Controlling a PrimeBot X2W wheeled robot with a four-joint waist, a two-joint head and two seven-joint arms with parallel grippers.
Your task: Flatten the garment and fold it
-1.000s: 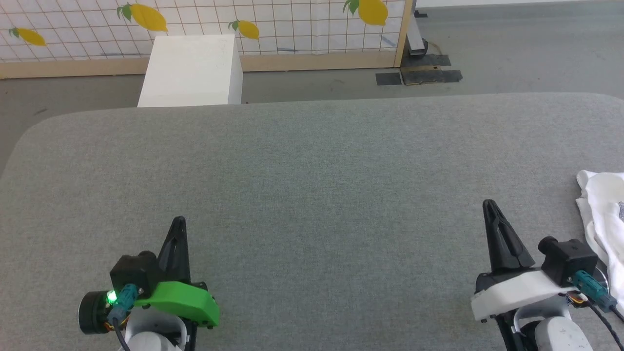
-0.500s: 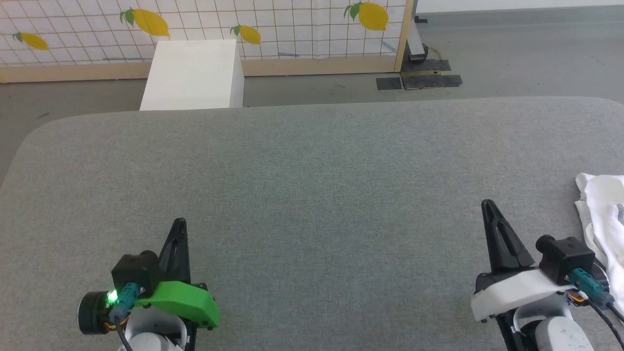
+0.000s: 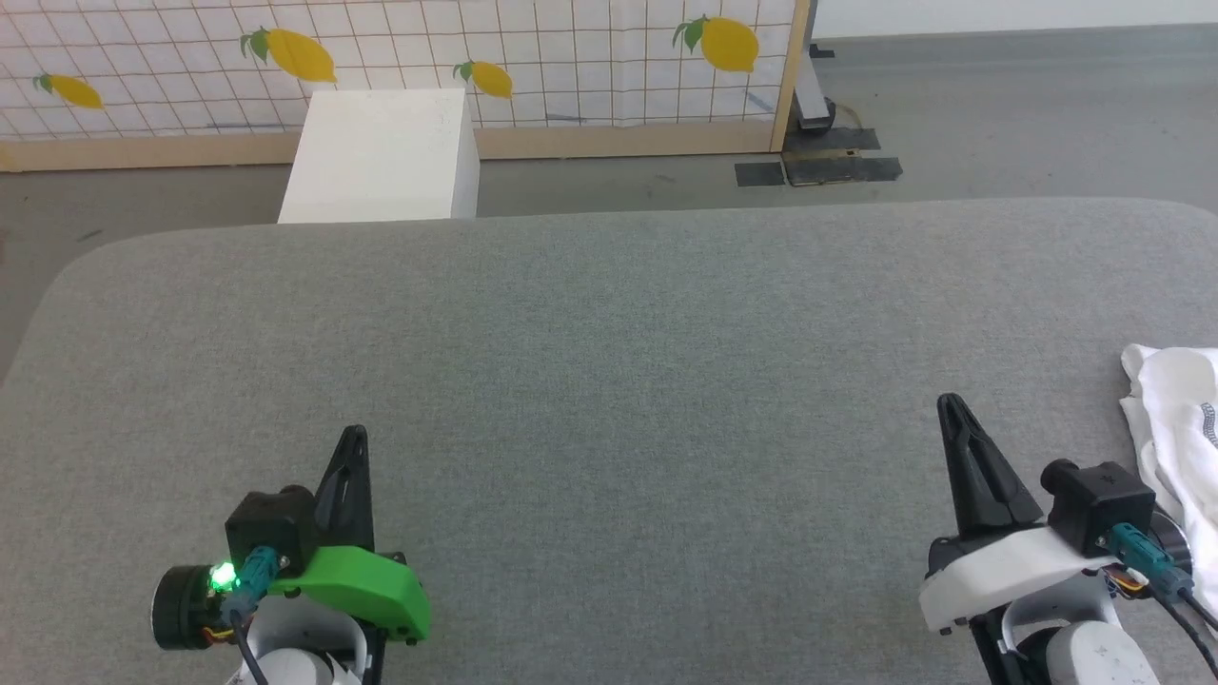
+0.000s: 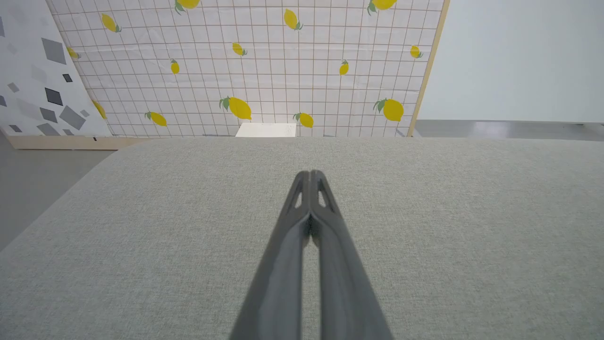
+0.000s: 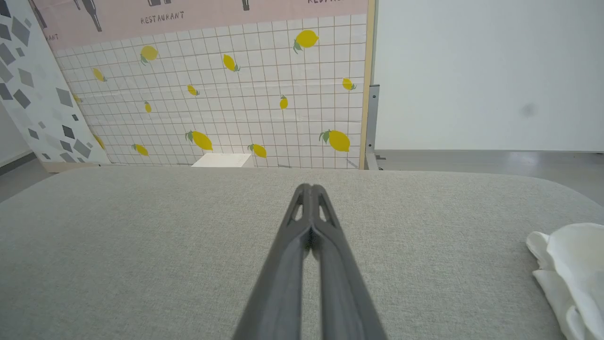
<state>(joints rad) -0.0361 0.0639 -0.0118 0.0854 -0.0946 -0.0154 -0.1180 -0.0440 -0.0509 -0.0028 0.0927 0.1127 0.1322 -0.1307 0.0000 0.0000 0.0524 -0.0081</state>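
I am looking down from the head camera at the grey fabric tabletop (image 3: 609, 381). The garment (image 3: 1175, 438) is lying bunched up at the far right edge of the frame, about halfway down, with part of it cut off by the border. It is showing as crumpled white cloth, with a short run of dark zigzag stitching right at the frame edge.

The right tool (image 3: 948, 401) is sitting at the lower right, its dark fingers pointing up the frame. The garment is lying just beside its wrist housing, on the right, while the fingertips are pointing clear of the cloth. In the right wrist view the two fingers are pressing together at the tips, so this tool is clenched, finger against finger. There the garment is showing at the lower right, off to the side of the fingers.

The left tool (image 3: 352, 436) is sitting at the lower left of the head frame, behind a green cover with a small green light glowing, well apart from the garment. In its own wrist view the fingers are likewise meeting at the tips, clenched, over the grey covering.

Beyond the tabletop's far edge, at the upper left, a white box (image 3: 381, 157) is standing on the floor (image 3: 999, 114) in front of a lemon-print panel (image 3: 571, 48).
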